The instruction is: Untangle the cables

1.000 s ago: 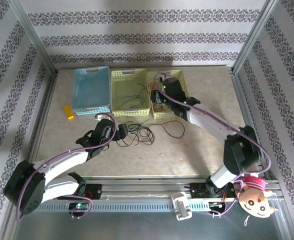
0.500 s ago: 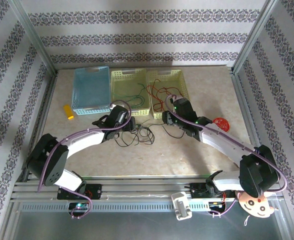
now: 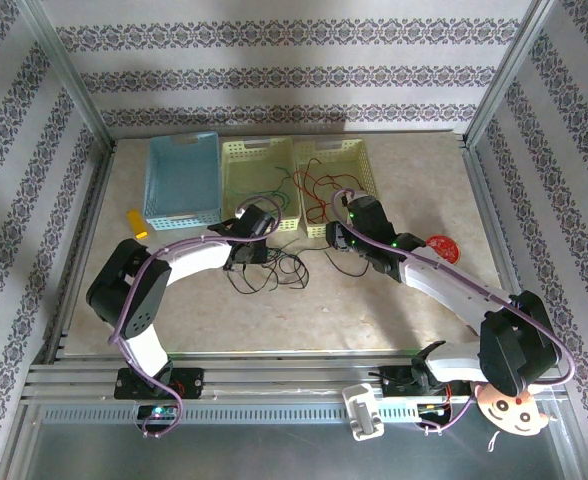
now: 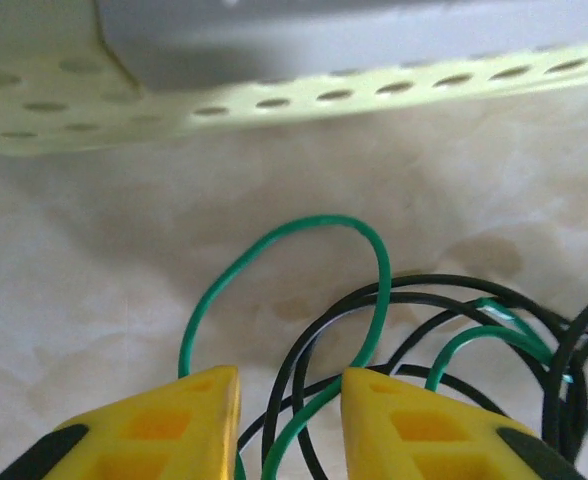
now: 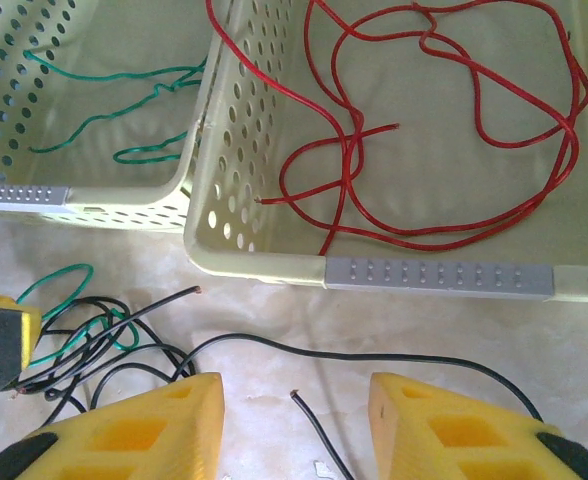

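Observation:
A tangle of black and green cables (image 3: 274,268) lies on the table in front of the baskets. My left gripper (image 3: 252,250) is at the tangle's left side. In the left wrist view its yellow jaws (image 4: 289,395) stand a narrow gap apart, open, with a green cable (image 4: 314,222) and black cables (image 4: 454,280) running between them, not pinched. My right gripper (image 3: 336,238) hovers open (image 5: 296,400) over a loose black cable end (image 5: 309,412), with a long black cable (image 5: 374,357) just beyond. Red cables (image 5: 434,130) lie in the right basket, and a green cable (image 5: 104,110) lies in the middle one.
Three baskets stand at the back: blue (image 3: 182,180), pale green (image 3: 257,148) and pale yellow (image 3: 339,148). Its near rim (image 5: 434,275) is just ahead of my right gripper. An orange block (image 3: 136,222) lies on the left and a red disc (image 3: 441,247) on the right.
My left gripper has moved right and forward to the tangle, and its jaws have narrowed around the cables. My right gripper came back from the basket to the table in front of it, then held still.

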Available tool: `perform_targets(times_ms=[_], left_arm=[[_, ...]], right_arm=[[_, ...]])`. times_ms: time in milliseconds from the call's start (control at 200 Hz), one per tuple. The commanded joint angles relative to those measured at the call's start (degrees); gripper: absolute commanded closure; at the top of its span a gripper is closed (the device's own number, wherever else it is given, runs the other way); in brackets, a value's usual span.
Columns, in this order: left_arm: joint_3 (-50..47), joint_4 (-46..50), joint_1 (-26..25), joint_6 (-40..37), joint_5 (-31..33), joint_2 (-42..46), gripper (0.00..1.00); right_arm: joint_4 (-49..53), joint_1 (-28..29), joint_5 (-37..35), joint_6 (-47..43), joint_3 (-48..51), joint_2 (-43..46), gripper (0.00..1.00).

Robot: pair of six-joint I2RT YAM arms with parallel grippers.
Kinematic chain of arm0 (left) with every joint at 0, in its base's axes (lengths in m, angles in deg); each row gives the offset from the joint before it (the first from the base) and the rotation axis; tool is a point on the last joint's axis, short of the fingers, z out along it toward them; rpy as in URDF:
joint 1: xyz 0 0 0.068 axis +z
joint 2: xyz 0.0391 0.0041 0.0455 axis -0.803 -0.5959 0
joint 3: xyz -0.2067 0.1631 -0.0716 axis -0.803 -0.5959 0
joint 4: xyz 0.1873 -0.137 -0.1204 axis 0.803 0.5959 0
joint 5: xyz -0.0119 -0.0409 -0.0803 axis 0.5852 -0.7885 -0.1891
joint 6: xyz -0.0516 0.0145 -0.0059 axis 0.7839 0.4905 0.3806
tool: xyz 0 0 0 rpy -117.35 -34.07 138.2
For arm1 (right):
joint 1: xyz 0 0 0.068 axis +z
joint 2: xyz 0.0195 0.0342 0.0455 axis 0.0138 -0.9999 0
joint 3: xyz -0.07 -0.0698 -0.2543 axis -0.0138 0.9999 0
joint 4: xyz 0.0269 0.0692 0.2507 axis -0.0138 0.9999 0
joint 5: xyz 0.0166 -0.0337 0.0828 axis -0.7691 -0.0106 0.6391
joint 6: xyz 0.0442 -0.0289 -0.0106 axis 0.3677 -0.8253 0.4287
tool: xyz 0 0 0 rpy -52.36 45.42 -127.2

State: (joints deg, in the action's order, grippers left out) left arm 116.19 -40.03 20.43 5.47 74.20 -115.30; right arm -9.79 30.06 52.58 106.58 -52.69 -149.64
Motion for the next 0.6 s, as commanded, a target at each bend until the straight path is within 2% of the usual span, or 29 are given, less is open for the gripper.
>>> perform_targets(times_ms=[0, 100, 230, 385, 595], left_arm=[[1.1, 4.4, -0.7, 1.6, 2.1, -0.6, 0.78], [0.1, 1.6, -1.3, 1.3, 0.6, 0.3, 0.90], [-2.5, -5.0, -2.3, 0.7, -1.9, 4.2, 1.00], [-7.4, -13.7, -2.4, 1.0, -6.2, 11.3, 1.00], [-9.9, -17.0, -3.0, 0.1, -12.9, 17.5, 1.00]], right_arm=[[0.2, -0.6, -0.4, -1.0, 1.0, 1.9, 0.58], [-0.2, -0.5, 1.7, -1.9, 1.4, 2.0, 0.58], [-0.3, 0.4, 11.4, -4.2, 0.8, -0.4, 0.57], [-0.1, 2.4, 21.8, -5.5, -1.3, -5.9, 0.54], [-3.7, 2.6, 26.2, -3.7, -3.6, -10.5, 0.48]])
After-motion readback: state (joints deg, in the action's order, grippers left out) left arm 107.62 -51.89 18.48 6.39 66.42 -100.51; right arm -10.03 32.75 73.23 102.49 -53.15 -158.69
